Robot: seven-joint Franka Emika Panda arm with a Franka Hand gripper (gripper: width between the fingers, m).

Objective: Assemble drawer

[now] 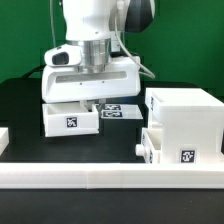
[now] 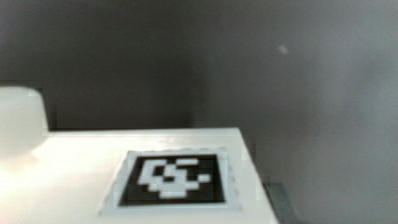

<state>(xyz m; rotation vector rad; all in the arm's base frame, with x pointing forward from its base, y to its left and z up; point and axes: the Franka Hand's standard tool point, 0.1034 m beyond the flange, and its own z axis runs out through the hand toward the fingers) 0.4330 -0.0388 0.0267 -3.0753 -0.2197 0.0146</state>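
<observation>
A small white drawer tray [image 1: 72, 118] with a square tag on its front stands on the black table at the exterior view's left. My gripper [image 1: 84, 100] is down at the tray's top edge; it holds the tray. The large cube-like housing [image 1: 186, 115] stands at the exterior view's right. A second tray [image 1: 150, 146] with a knob sits low at the housing's left side. The wrist view shows a white tagged surface [image 2: 175, 176] close up and a white rounded part [image 2: 18, 120], with no fingers visible.
The marker board [image 1: 116, 111] lies flat behind the tray, between it and the housing. A long low white rail [image 1: 110, 180] runs along the front. Another white rail end [image 1: 3, 140] is at the exterior view's left edge.
</observation>
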